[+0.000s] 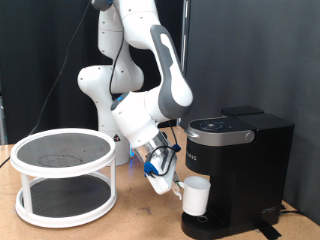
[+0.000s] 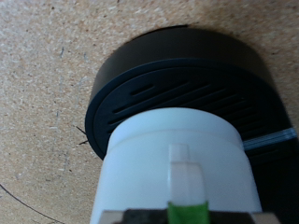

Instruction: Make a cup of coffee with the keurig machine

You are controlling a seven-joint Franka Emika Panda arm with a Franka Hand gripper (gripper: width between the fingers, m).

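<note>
Cup (image 1: 195,197) held just above keurig machine's (image 1: 235,165) drip base, under brew head. Left of machine, white two-tier rack (image 1: 64,176) sitting on table (image 1: 130,215). Gripper (image 1: 165,178) reaching in from machine's left, touching cup handle (image 2: 186,175); jaws seeming narrowed on handle. Cup held upright above black grille (image 2: 177,93) in wrist view.

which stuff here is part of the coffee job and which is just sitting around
Part of the job:
- plain white ceramic mug, just above the machine's drip base, held at its handle by the gripper
- boxy matte-black coffee machine

Just sitting around:
- white two-tier round rack with dark mesh shelves, at the exterior view's left on the wooden table
</note>
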